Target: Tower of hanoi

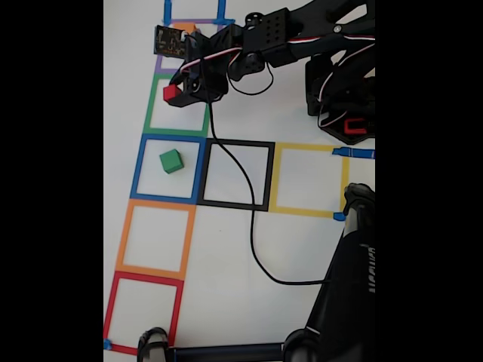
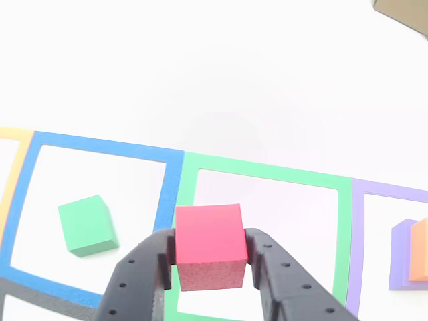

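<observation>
Currently clamped on the red cube, with the black fingers pressed against its left and right sides in the other view; no gap visible between pads and cube. Held above the green tape square, over its lower left part in the other view, with no contact with the counter to be made out. Same grip in the fixed view: red cube at the tip of the fingers, over the left edge of the green tape square, arm stretched in from the upper right.

Resting flat inside the blue tape square: the green cube, near the middle, slightly turned against the tape lines. Same green cube in the other view, left of the red one and well apart from it, within the blue tape square.

Stacked in the purple tape square at the right edge of the other view: the orange cube on top of the purple cube, both cut off by the frame. Partly hidden behind the wrist in the fixed view, just an orange corner showing.

Trailing across the black tape square: a thin black cable.
</observation>
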Robot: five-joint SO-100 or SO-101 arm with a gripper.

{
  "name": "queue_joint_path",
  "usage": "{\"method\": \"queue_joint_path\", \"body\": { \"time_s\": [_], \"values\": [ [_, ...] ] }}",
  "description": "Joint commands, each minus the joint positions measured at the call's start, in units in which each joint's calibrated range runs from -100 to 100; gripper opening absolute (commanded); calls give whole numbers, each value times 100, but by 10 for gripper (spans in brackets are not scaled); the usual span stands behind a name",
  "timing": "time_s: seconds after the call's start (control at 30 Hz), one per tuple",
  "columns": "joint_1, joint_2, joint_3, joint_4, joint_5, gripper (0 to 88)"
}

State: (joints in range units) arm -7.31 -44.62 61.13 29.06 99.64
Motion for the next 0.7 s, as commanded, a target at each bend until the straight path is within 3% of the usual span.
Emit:
{"method": "queue_joint_path", "body": {
  "time_s": [0.0, 0.13, 0.3, 0.47, 0.67],
  "values": [
    [-544, -290, -2459, 2560, 36, 32],
    [-1052, 33, -4604, 4341, 36, 32],
    [-1761, 235, -6241, 5685, -488, 31],
    [-2164, 81, -6495, 5977, -623, 28],
    [-2250, -145, -5686, 5547, -336, 32]
  ]
}}
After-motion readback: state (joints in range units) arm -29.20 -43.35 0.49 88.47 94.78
